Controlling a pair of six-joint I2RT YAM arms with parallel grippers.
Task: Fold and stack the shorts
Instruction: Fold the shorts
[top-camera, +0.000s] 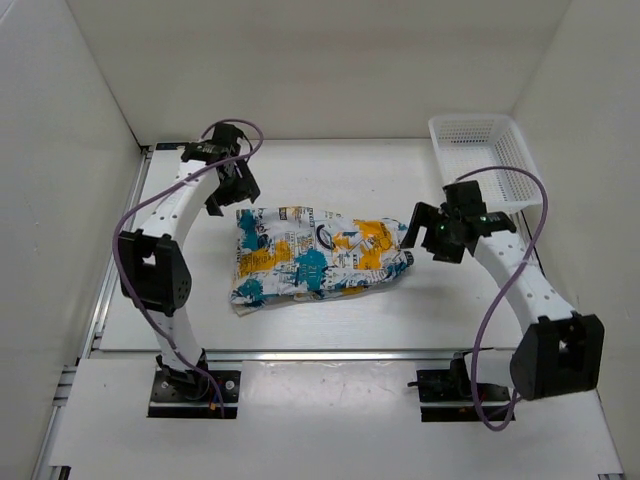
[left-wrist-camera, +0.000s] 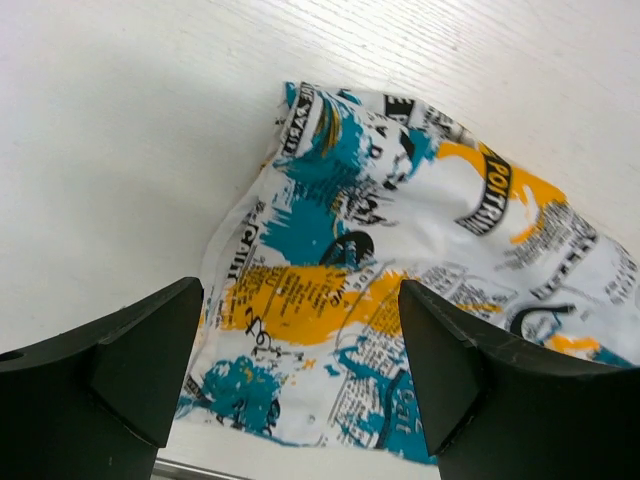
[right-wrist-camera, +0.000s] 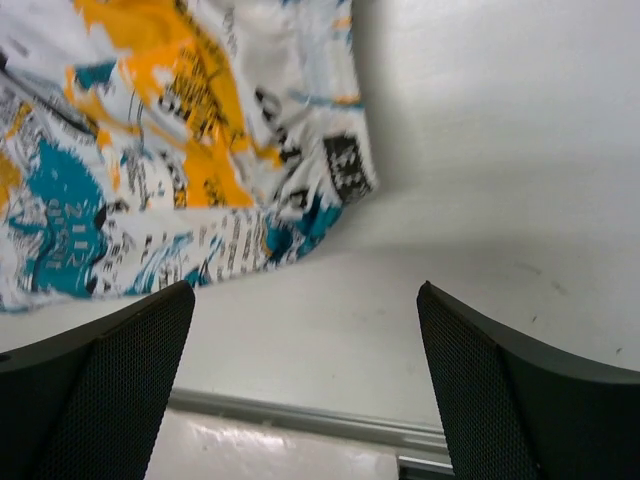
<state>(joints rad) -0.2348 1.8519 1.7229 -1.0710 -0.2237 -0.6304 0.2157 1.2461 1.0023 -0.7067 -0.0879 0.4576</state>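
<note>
The shorts (top-camera: 315, 258) lie folded flat in the middle of the table, white with teal, orange-yellow and black print. My left gripper (top-camera: 222, 198) hovers just beyond their far left corner, open and empty; in the left wrist view the shorts (left-wrist-camera: 400, 270) fill the gap between the fingers (left-wrist-camera: 150, 360). My right gripper (top-camera: 417, 228) is at their right edge, open and empty; the right wrist view shows the shorts' corner (right-wrist-camera: 180, 150) at upper left, above bare table between the fingers (right-wrist-camera: 480, 380).
A white plastic mesh basket (top-camera: 484, 160) stands at the far right corner of the table. White walls close in the table at the back and both sides. The table's near edge with a metal rail (top-camera: 330, 352) runs in front of the shorts.
</note>
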